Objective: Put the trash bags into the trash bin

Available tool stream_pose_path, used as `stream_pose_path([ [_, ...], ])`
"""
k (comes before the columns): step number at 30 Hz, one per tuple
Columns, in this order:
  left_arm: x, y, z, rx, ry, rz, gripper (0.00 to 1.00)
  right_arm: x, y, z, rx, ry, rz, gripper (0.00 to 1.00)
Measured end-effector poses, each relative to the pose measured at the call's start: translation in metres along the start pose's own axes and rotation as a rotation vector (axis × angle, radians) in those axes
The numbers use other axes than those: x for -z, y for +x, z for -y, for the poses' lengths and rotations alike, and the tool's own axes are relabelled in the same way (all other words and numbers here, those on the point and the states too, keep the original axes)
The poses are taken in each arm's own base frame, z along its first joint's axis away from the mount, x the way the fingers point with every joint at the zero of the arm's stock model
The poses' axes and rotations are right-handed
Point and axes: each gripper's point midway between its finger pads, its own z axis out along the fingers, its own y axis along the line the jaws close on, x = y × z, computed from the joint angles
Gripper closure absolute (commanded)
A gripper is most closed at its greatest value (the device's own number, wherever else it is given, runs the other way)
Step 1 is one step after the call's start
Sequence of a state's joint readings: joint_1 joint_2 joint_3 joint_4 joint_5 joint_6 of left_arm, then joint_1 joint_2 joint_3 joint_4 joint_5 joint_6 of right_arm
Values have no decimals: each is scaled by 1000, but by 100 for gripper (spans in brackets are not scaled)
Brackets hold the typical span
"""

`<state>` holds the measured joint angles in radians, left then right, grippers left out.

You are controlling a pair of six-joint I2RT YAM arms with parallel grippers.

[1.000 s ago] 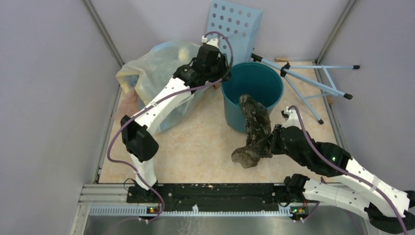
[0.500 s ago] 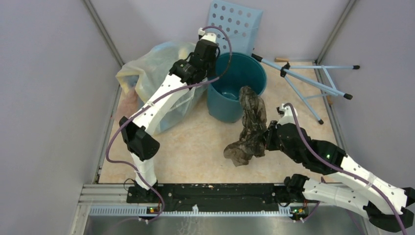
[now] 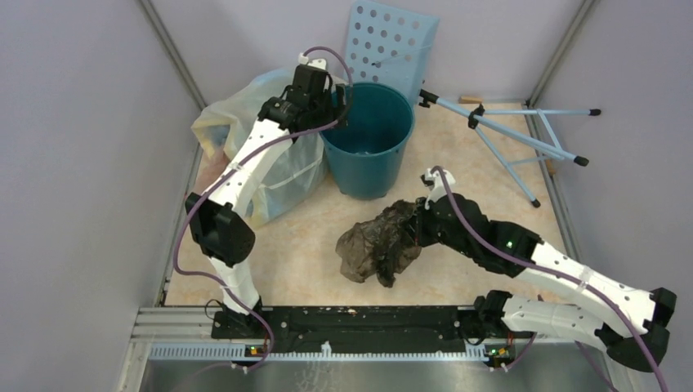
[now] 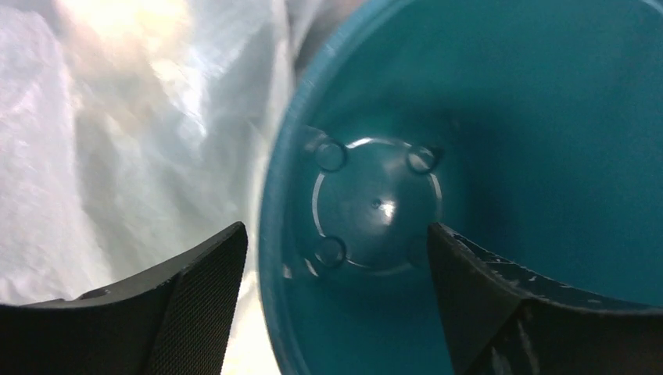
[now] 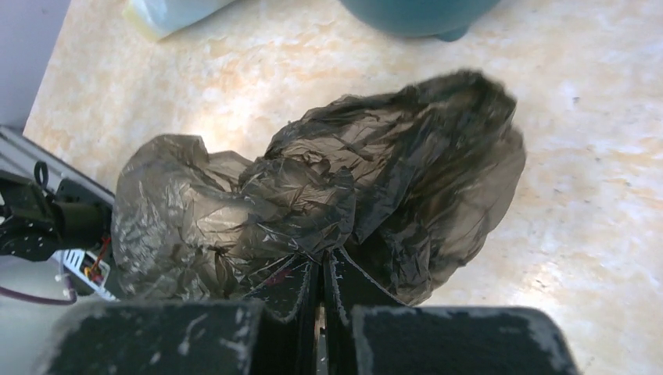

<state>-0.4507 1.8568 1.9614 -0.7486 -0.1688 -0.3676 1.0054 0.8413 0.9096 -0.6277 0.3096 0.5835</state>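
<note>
I am clenching my right jaws on the trash bag, carrying it bunched low over the desk, short of the trash bin and not yet inside. My left jaws are standing released, straddling the bin's rim beside the pale stuffed bag, having just let go of the bin after shifting it left.

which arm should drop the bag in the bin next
Right. The right pincer is shut on the bag, near the bin. The left pincer stands open astride the bin's rim, holding nothing.
</note>
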Motion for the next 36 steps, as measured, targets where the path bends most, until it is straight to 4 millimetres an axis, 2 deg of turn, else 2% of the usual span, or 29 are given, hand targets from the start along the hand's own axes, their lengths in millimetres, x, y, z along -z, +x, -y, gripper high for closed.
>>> stream_pose_path([
  [3,15,4,10,22,52,-8,3,-12,7,-12,11,-41,-41,100],
  [5,35,3,14,38,88,-4,1,-21,14,-20,8,-71,-75,100],
  [6,46,2,16,48,105,1,1,-26,20,-25,3,-87,-98,96],
  [8,71,0,18,67,142,19,1,-33,29,-31,-6,-108,-136,85],
  [10,100,5,18,85,186,27,1,-40,41,-39,-14,-145,-185,60],
  [11,113,9,17,93,205,29,1,-44,46,-44,-19,-168,-207,51],
  [12,127,17,15,103,226,27,1,-46,50,-49,-26,-188,-224,45],
  [14,153,36,11,121,264,13,1,-52,58,-62,-29,-253,-265,40],
  [17,180,73,2,155,305,-22,2,-60,69,-78,-31,-319,-326,40],
  [19,190,105,-5,185,318,-69,2,-66,79,-78,-29,-304,-378,40],
  [22,191,158,-15,238,322,-171,2,-71,87,-69,-30,-242,-418,37],
  [26,181,230,-24,320,312,-354,1,-63,79,-50,-44,-150,-370,16],
  [27,180,245,-25,342,310,-401,1,-60,75,-44,-54,-129,-346,15],
  [29,178,266,-24,379,314,-470,1,-54,65,-30,-84,-73,-296,19],
  [32,180,277,-18,427,346,-513,1,-50,53,3,-196,26,-219,23],
  [36,188,266,-7,460,416,-477,1,-57,71,48,-365,165,-189,28],
])
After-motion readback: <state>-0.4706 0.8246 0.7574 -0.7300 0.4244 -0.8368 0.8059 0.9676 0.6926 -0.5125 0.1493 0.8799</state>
